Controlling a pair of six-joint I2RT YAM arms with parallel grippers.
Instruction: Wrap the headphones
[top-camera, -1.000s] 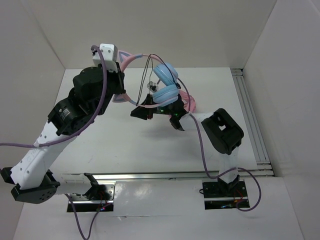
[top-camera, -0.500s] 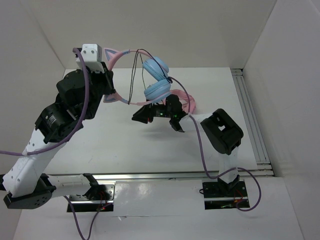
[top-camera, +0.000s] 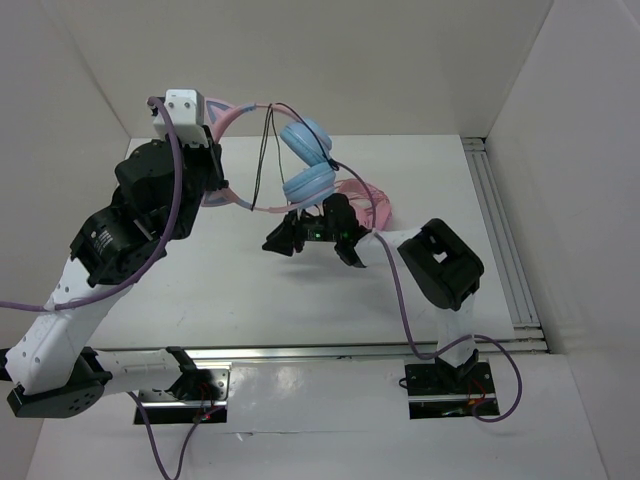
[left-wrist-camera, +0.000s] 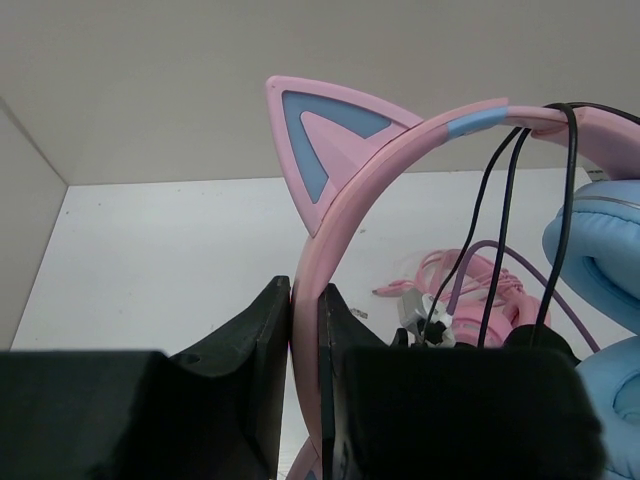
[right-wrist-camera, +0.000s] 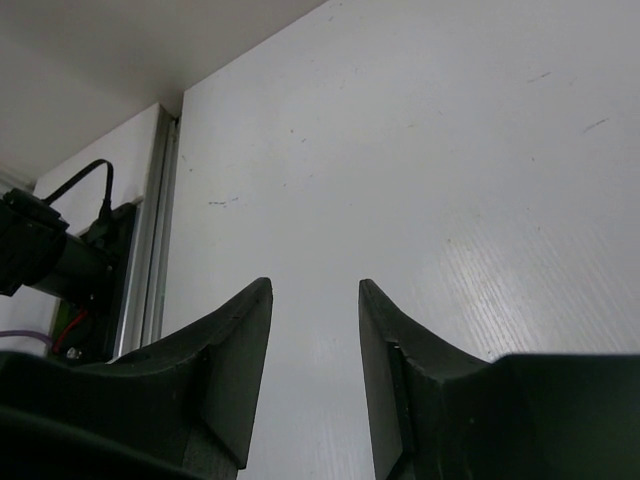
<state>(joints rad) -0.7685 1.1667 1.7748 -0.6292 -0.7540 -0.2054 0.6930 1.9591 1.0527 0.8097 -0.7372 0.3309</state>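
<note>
The headphones have a thin pink headband (top-camera: 236, 113), pink cat ears (left-wrist-camera: 322, 142) and light blue ear cups (top-camera: 308, 184). My left gripper (top-camera: 213, 160) holds them in the air, its jaws shut on the headband (left-wrist-camera: 304, 330). The thin black cable (top-camera: 264, 150) hangs in loops over the headband (left-wrist-camera: 500, 215). An ear cup shows at the right edge of the left wrist view (left-wrist-camera: 600, 250). My right gripper (top-camera: 283, 241) is open and empty just below the ear cups. In the right wrist view it (right-wrist-camera: 315, 290) faces mostly bare white table.
All-pink headphones (top-camera: 372, 203) lie on the table behind the right wrist and also show in the left wrist view (left-wrist-camera: 480, 285). A metal rail (top-camera: 505, 240) runs along the right side. White walls enclose the table on three sides.
My left arm has swung left and up with the headphones, carrying the ear cups left. My right gripper has stayed low under the cups, shifting slightly.
</note>
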